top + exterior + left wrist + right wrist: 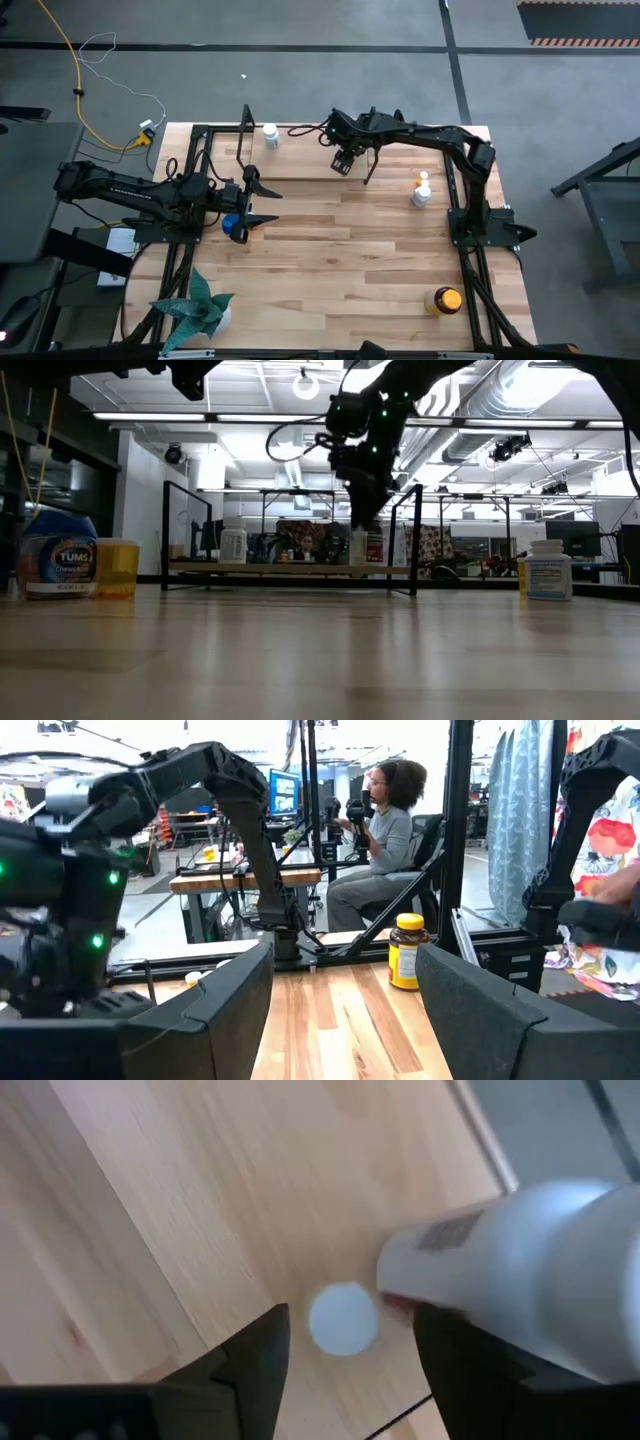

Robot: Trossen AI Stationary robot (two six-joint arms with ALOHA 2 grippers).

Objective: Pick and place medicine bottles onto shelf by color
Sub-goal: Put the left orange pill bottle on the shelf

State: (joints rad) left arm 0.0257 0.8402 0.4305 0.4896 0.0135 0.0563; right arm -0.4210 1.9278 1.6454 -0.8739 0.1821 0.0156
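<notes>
The right gripper (343,163) hangs over the shelf (300,180), near its right end. In its own wrist view the fingers (262,1355) are spread, and a white bottle cap (343,1318) sits between them, apart from both. A big white shape beside it is a blurred bottle with a label. From above, the gripper hides the bottle between its fingers. Another white bottle (270,134) stands at the left end of the shelf. The left gripper (262,205) waits at the left side with fingers spread, just beside a blue bottle (232,226) that the arm partly covers.

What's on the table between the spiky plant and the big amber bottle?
Nothing: the high view shows bare table between the plant and the amber bottle.
</notes>
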